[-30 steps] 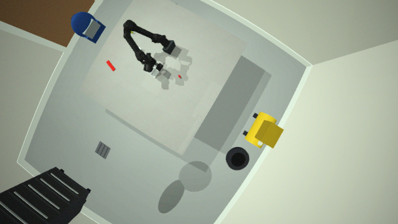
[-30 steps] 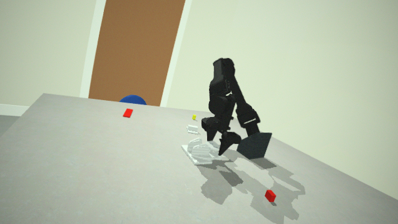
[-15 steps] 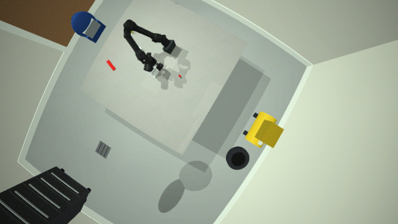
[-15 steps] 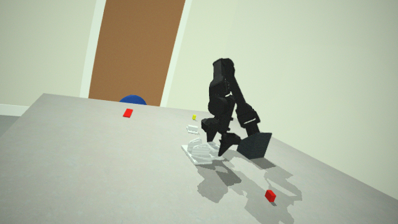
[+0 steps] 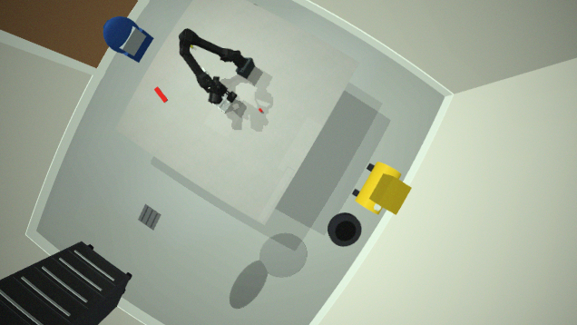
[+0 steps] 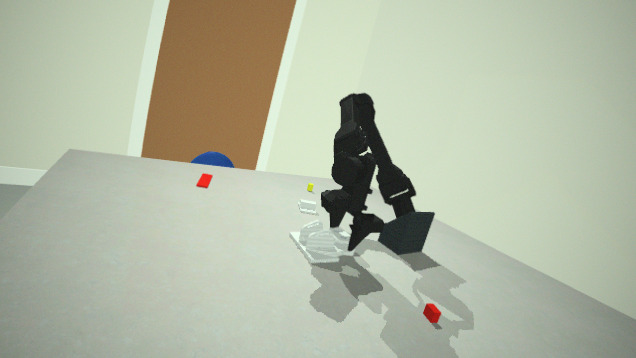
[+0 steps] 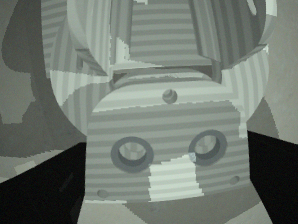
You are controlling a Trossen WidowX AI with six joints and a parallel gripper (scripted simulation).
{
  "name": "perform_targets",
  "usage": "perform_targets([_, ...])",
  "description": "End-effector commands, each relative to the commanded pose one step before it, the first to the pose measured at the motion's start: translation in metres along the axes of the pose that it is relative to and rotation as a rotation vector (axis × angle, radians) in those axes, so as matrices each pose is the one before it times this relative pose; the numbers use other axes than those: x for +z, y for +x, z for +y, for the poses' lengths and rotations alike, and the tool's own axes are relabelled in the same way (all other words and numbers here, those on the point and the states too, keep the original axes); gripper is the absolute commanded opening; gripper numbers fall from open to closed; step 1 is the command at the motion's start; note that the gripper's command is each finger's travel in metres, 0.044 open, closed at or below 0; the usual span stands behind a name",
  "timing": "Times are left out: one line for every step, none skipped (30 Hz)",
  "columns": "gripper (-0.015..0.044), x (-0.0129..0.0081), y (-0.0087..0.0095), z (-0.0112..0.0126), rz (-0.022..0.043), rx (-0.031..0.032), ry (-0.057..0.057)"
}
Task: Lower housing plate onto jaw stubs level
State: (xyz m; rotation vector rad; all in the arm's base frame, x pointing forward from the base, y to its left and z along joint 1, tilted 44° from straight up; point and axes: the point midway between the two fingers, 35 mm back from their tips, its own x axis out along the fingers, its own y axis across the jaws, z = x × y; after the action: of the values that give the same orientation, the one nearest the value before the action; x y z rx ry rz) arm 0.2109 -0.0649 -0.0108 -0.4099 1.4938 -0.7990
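Note:
The pale housing plate (image 7: pixel 165 120), with two large round holes, lies between my fingers in the wrist view. My gripper (image 7: pixel 165 145) (image 6: pixel 343 237) is shut on its sides, low over the table. Beyond the plate, two curved jaws (image 7: pixel 90 37) (image 7: pixel 232 30) stand on either side of a ribbed channel. The pale gripper assembly also shows as a white base (image 6: pixel 316 259) (image 5: pixel 223 107) on the table in the top and exterior views. The jaw stubs are hidden under the plate, and I cannot tell whether the plate touches them or sits level.
A red block (image 6: pixel 432 313) (image 5: pixel 260 111) lies on the near side and a red slab (image 6: pixel 204 180) (image 5: pixel 161 94) farther off. A small white part (image 6: pixel 307 206) and a yellow piece (image 6: pixel 310 187) are behind the assembly. The dark arm base (image 6: pixel 407 234) (image 5: pixel 245 67) stands beside my arm.

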Motion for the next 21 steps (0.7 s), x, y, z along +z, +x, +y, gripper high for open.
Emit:
perform_targets([0.0351,-0.00007,0.00089,-0.00020,0.00031,-0.00167,-0.0030])
perform_targets([0.0351,0.00000,0.00000,0.00000,0.00000,0.00000,0.0000])
perform_targets([0.0351,0.00000,0.00000,0.00000,0.00000,0.00000,0.0000])
perform_targets([0.0351,0.00000,0.00000,0.00000,0.00000,0.00000,0.0000])
perform_targets([0.0351,0.00000,0.00014,0.00000,0.00000,0.00000,0.0001])
perform_targets([0.0351,0.00000,0.00041,0.00000,0.00000,-0.00001,0.0002])
perform_targets([0.0351,0.00000,0.00068,-0.00001,0.00000,-0.00003,0.0004])
perform_targets([0.0351,0.00000,0.00068,-0.00001,0.00000,-0.00003,0.0004])
perform_targets([0.0351,0.00000,0.00040,-0.00001,0.00000,-0.00002,0.0002])
perform_targets([0.0351,0.00000,0.00013,0.00000,0.00000,-0.00001,0.0001])
perform_targets([0.0351,0.00000,0.00000,0.00000,0.00000,0.00000,0.0000])
perform_targets([0.0351,0.00000,0.00000,0.00000,0.00000,0.00000,0.0000])
perform_targets([0.0351,0.00000,0.00000,0.00000,0.00000,0.00000,0.0000])
perform_targets([0.0351,0.00000,0.00000,0.00000,0.00000,0.00000,0.0000])
perform_targets([0.0351,0.00000,0.00000,0.00000,0.00000,0.00000,0.0000])
perform_targets([0.0351,0.00000,0.00000,0.00000,0.00000,0.00000,0.0000])
perform_targets([0.0351,0.00000,0.00014,0.00000,0.00000,0.00000,0.0000])
perform_targets([0.0351,0.00000,0.00041,0.00000,0.00000,-0.00001,-0.0001])
perform_targets([0.0351,0.00000,0.00068,-0.00001,0.00000,-0.00003,-0.0002])
perform_targets([0.0351,0.00000,0.00067,-0.00001,0.00000,-0.00003,-0.0002])
perform_targets([0.0351,0.00000,0.00040,0.00000,0.00000,-0.00002,-0.0001])
